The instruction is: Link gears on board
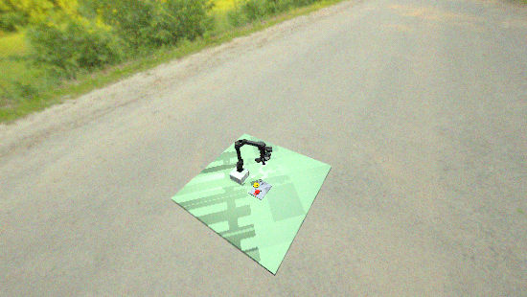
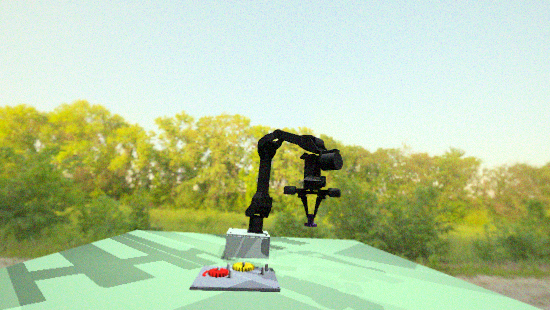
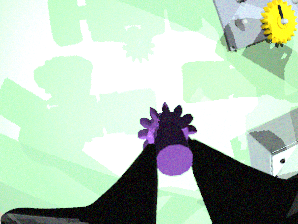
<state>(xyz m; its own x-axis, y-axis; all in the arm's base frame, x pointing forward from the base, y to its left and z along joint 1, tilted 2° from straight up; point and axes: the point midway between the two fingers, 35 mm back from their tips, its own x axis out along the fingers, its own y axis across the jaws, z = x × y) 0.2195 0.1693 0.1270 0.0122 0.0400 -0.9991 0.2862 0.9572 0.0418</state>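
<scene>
My gripper (image 1: pixel 263 162) (image 2: pixel 311 219) (image 3: pixel 172 148) points down, shut on a purple gear (image 2: pixel 311 224) (image 3: pixel 174 160) with a round hub, held high above the table, to the right of the board in the exterior view. The grey board (image 1: pixel 265 189) (image 2: pixel 235 285) (image 3: pixel 230 29) carries the red gear (image 1: pixel 257 192) (image 2: pixel 218 272) at its left and the yellow gear (image 1: pixel 256 186) (image 2: pixel 243 267) (image 3: pixel 278 31) farther back. The yellow gear's black stripe shows in the wrist view. One bare peg (image 2: pixel 229 270) stands between these gears; further bare pegs stand at the board's right.
The arm's pale base block (image 1: pixel 239 176) (image 2: pixel 247 246) (image 3: pixel 279 144) stands behind the board in the exterior view. The green table (image 1: pixel 230 211) (image 2: pixel 150 292) (image 3: pixel 30 165) has patchy shadows and bright patches. No other loose gear can be made out.
</scene>
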